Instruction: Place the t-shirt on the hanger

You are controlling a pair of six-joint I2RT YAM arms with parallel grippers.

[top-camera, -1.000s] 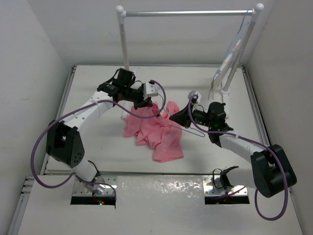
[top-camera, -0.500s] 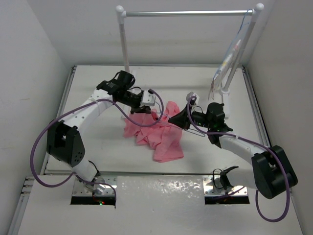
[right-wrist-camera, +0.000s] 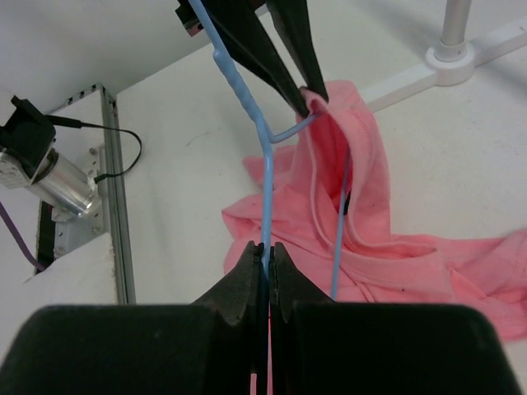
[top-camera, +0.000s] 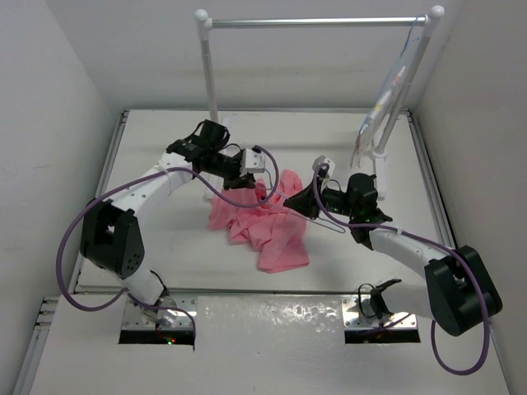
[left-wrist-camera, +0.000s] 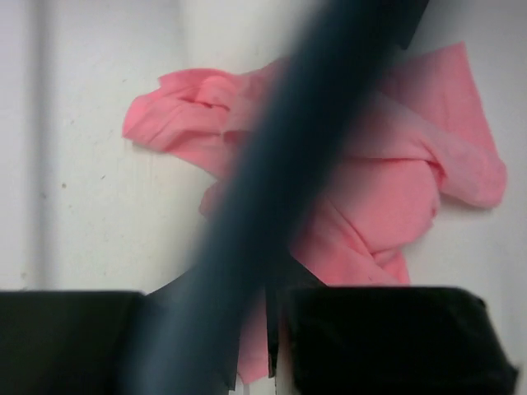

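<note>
The salmon-pink t-shirt [top-camera: 272, 234] lies crumpled on the white table between the two arms. My left gripper [top-camera: 262, 183] is shut on an upper edge of the shirt and lifts it a little. In the right wrist view its dark fingers [right-wrist-camera: 280, 49] pinch the fabric [right-wrist-camera: 362, 164] at their tips. My right gripper [top-camera: 298, 202] is shut on the pale blue wire hanger [right-wrist-camera: 265, 181]. One end of the hanger reaches into the raised fold of the shirt. In the left wrist view a blurred part of the hanger hides part of the shirt [left-wrist-camera: 370, 189].
A clothes rack with white posts and a metal rail [top-camera: 317, 22] stands at the back. Something pale hangs at its right end [top-camera: 385, 95]. Its white base [right-wrist-camera: 461, 58] lies just beyond the shirt. A metal frame rail [right-wrist-camera: 115, 214] runs along the table's edge.
My left gripper has shifted slightly down, keeping hold of the shirt's edge. My right gripper with the hanger has edged a little towards the shirt.
</note>
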